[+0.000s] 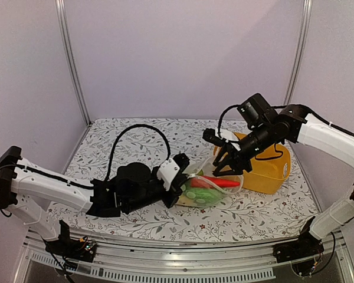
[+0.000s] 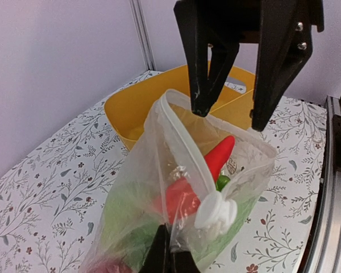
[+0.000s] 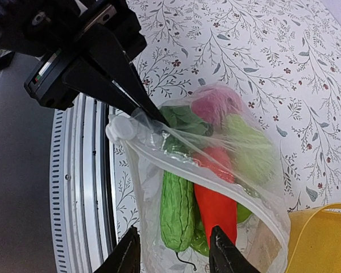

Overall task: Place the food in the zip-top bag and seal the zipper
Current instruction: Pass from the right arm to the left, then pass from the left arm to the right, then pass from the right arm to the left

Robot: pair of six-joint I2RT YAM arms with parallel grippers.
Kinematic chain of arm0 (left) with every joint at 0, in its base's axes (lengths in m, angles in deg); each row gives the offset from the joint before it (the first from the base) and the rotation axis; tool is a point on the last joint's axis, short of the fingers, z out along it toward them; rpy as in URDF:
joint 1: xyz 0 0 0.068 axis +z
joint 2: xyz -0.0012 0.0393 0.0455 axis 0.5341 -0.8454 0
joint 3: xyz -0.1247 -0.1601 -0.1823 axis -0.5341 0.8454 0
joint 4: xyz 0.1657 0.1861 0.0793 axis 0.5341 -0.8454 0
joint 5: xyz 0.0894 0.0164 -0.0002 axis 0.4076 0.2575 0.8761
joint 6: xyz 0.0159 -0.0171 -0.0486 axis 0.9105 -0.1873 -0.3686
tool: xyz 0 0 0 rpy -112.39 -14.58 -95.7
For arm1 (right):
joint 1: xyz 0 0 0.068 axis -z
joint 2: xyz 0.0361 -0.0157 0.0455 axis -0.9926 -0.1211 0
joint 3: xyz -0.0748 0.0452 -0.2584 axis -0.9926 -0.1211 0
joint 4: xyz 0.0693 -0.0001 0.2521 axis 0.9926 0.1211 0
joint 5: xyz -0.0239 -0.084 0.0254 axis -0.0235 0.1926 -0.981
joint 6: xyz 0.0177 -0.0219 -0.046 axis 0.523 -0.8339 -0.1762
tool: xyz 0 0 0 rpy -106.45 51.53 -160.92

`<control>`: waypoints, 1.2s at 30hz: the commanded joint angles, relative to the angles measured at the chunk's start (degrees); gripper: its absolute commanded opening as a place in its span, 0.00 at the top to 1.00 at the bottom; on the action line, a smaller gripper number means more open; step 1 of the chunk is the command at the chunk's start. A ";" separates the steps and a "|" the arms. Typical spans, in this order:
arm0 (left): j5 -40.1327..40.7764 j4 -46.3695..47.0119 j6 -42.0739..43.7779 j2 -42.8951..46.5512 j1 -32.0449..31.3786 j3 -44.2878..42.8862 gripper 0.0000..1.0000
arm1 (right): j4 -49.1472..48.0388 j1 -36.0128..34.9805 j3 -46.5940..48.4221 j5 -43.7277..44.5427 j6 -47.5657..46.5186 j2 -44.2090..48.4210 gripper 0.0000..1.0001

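The zip-top bag (image 1: 207, 190) lies on the surface at centre frame, its mouth open toward the yellow tub (image 1: 271, 171) and the food (image 3: 216, 199) inside. My left pincer (image 2: 167, 250) is clamped on the rim by the white slider (image 2: 216, 211). My right pincer (image 3: 174, 256), part open, hovers over the mouth. The zipper (image 3: 216, 175) runs upper left to lower right beyond its tips.

left pincer (image 2: 166, 250) — clamped, arm low | right pincer (image 2: 227, 112) — part open, angled down
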 commanded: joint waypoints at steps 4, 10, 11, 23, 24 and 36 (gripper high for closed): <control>-1.99 -4.74 -6.82 1.86 0.75 -3.49 1.00 | -0.01 -3.24 -0.93 -1.01 -0.89 -2.80 0.60; -2.42 -5.73 -8.11 1.46 0.73 -4.83 1.00 | -2.60 -5.47 -1.11 -1.16 0.40 -4.04 0.59; -2.46 -5.79 -8.02 1.40 0.73 -5.12 1.00 | -3.23 -5.47 -1.11 -0.77 0.94 -4.28 0.61; -2.80 -7.55 -6.57 0.89 0.74 -6.38 0.78 | -4.47 -5.49 1.51 -1.53 1.40 -5.09 1.00; -2.76 -7.56 -6.23 0.75 0.75 -6.35 0.77 | -4.32 -5.50 1.46 -1.77 1.26 -4.99 1.00; -4.90 -6.95 -3.71 -1.47 0.75 -8.58 0.95 | -3.71 -5.51 0.91 -1.66 0.87 -4.15 1.00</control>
